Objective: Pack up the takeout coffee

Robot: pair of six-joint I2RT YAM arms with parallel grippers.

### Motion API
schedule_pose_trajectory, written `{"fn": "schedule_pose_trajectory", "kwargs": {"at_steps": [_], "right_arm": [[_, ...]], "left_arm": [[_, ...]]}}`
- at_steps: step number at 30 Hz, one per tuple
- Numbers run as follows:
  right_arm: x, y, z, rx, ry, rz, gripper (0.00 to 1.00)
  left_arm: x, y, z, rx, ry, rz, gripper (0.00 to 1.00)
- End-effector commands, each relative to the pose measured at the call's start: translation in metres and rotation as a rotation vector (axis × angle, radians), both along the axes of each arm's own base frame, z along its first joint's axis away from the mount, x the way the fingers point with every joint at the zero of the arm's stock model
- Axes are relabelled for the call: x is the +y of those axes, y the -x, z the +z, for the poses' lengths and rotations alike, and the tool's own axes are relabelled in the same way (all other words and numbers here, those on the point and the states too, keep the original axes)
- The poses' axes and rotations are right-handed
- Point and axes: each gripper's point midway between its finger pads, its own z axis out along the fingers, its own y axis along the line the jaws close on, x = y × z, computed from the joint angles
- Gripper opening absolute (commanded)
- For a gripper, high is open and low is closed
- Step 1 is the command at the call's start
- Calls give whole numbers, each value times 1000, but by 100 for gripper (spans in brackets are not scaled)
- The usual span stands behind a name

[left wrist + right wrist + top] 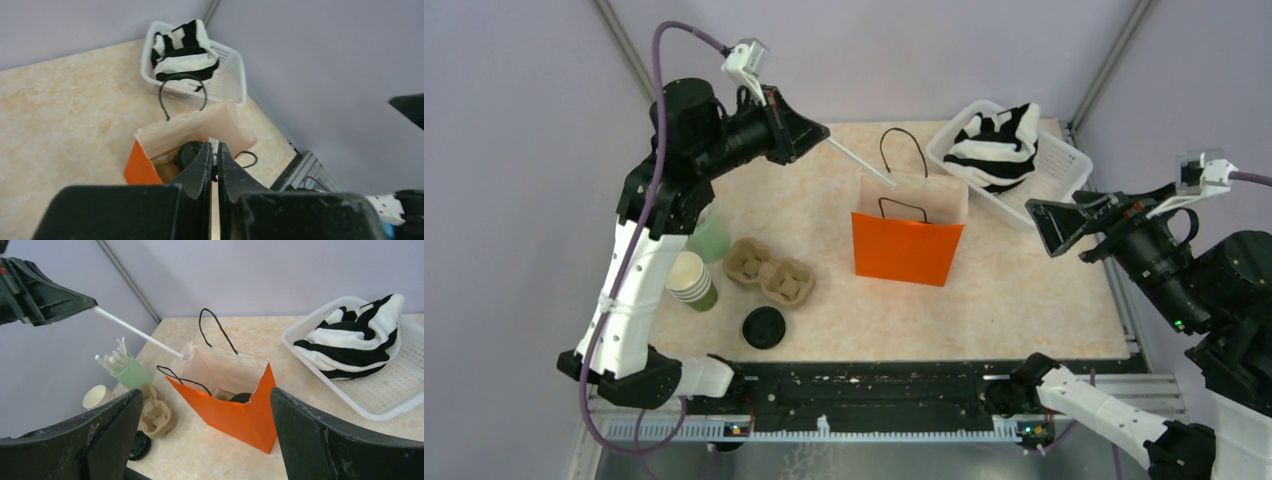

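Nearest me, the loose lid (764, 327) and the carrier (769, 272) lie on the counter (1024, 300). Mid-counter stands the bag (907, 250), and the coffee (190, 154) sits inside it, black lid up. My left fingers (819, 132) are clenched on a straw (864, 162). Its long axis slants down and rightward from them, tip at the bag's back rim, just above the coffee. I judge the left arm nearer. The right fingers (1046, 228) hang released, well apart to the right.
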Motion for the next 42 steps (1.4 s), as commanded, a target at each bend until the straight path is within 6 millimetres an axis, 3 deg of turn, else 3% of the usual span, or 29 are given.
{"fn": "schedule_pose_trajectory", "kwargs": {"at_steps": [1, 6, 12, 14, 17, 19, 26, 29, 32, 38, 42], "right_arm": [[-11, 10, 4, -10, -60, -24, 96], [-12, 11, 0, -2, -65, -24, 96], [-10, 11, -1, 8, -58, -18, 96], [-12, 12, -2, 12, -56, -22, 96], [-15, 14, -3, 15, -62, -33, 96], [-18, 15, -5, 19, -68, -43, 96], [-26, 19, -2, 11, -83, -66, 98], [-33, 21, 4, -5, -93, -87, 99], [-40, 22, 16, -37, -127, -116, 99], [-36, 21, 36, -53, -175, -106, 99], [-35, 21, 41, -67, -187, -102, 99]], "left_arm": [[16, -14, 0, -62, -91, 134, 0], [10, -18, -24, -21, -146, 141, 0], [-8, -24, -70, 56, -350, 153, 1], [-13, -29, -82, 75, -412, 172, 6], [-21, -31, -86, 87, -459, 185, 21], [-24, -31, -80, 81, -455, 184, 39], [-22, -13, -35, -6, -369, 137, 82], [-11, 0, -17, -43, -329, 143, 92], [4, 12, 3, -87, -292, 172, 99], [37, 39, 50, -193, -163, 243, 99], [48, 50, 65, -235, -111, 260, 99]]}}
